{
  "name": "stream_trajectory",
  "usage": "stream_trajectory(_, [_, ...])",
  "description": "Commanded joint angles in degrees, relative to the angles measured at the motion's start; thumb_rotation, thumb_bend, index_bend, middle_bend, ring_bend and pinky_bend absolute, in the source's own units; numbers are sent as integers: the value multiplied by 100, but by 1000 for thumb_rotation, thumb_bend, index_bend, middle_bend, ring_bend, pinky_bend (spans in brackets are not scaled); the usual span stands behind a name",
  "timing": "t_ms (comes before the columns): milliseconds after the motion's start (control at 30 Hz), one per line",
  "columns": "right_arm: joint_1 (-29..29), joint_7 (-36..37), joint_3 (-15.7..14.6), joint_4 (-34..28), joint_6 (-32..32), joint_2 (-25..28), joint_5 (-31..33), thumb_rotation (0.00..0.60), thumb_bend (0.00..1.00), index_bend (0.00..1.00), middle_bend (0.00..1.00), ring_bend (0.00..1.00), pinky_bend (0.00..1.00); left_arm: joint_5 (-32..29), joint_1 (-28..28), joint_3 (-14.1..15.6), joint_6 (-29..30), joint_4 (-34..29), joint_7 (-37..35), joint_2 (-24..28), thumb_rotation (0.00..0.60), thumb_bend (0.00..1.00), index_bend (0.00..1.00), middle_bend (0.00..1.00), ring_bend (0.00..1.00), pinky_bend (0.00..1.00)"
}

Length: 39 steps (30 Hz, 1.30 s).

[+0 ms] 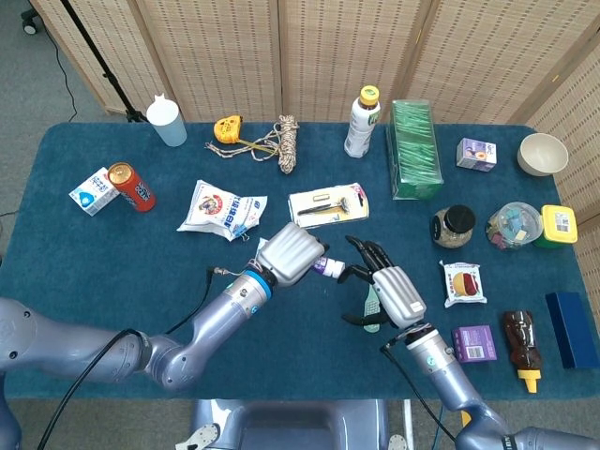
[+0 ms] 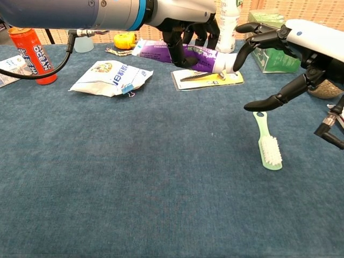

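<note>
My left hand (image 1: 292,253) grips a purple toothpaste tube (image 2: 180,54) above the table, its white cap (image 2: 226,64) pointing right. In the chest view the left hand (image 2: 185,24) wraps the tube from above. My right hand (image 1: 392,289) hovers just right of the cap with its fingers spread. Its fingertips (image 2: 237,56) curl to the cap's end and seem to touch it, while the thumb stays well below. The right hand (image 2: 290,48) holds nothing. A pale green brush (image 2: 267,141) lies flat on the cloth under it, partly hidden in the head view (image 1: 371,307).
A carded razor pack (image 1: 327,204) lies behind the tube, with a white snack bag (image 1: 223,209) to its left. A red can (image 1: 131,186) and a carton (image 1: 92,190) are far left. A bottle (image 1: 362,122), green box (image 1: 415,148), jar (image 1: 453,226) and snack packs stand on the right.
</note>
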Motion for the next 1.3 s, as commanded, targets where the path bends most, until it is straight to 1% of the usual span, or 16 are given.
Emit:
stream_trajectory(33, [-13, -3, -15, -18, 27, 29, -26, 600, 44, 333, 0, 0, 0, 34, 48, -2, 16, 13, -57, -24, 600, 590, 589, 508, 501, 520])
stream_trajectory(233, [-77, 70, -54, -86, 121, 121, -70, 600, 44, 319, 0, 0, 0, 318, 258, 23, 67, 33, -284, -48, 600, 588, 589, 508, 500, 520])
stream_trajectory(400, [-185, 350, -27, -108, 251, 223, 1, 600, 44, 267, 0, 0, 0, 608, 516, 72, 91, 26, -553, 12, 600, 587, 589, 508, 500, 520])
stream_trajectory(567, [-267, 877, 20, -61, 310, 265, 91, 600, 45, 170, 0, 0, 0, 919, 768, 121, 112, 17, -791, 103, 600, 585, 589, 508, 499, 520])
stream_trajectory(867, [-337, 1941, 191, 58, 173, 309, 448, 600, 44, 16, 0, 0, 0, 1118, 998, 97, 41, 37, -959, 229, 600, 585, 589, 508, 499, 520])
stream_trajectory(967, [-333, 2285, 251, 111, 57, 305, 578, 600, 44, 0, 0, 0, 0, 1184, 1052, 75, 29, 34, -1004, 247, 600, 584, 589, 508, 499, 520])
stream_trajectory(1167, [-358, 3200, 425, 135, -124, 221, 829, 600, 44, 0, 0, 0, 0, 1258, 1102, 45, -34, 43, -983, 261, 600, 584, 589, 508, 499, 520])
stream_trajectory(1267, [-363, 3486, 466, 132, -227, 242, 877, 598, 44, 0, 0, 0, 0, 1255, 1120, 25, -54, 67, -973, 255, 600, 584, 589, 508, 499, 520])
stream_trajectory(1300, [-367, 3554, 477, 130, -244, 247, 881, 587, 44, 0, 0, 0, 0, 1249, 1125, 15, -60, 72, -974, 253, 600, 584, 589, 508, 499, 520])
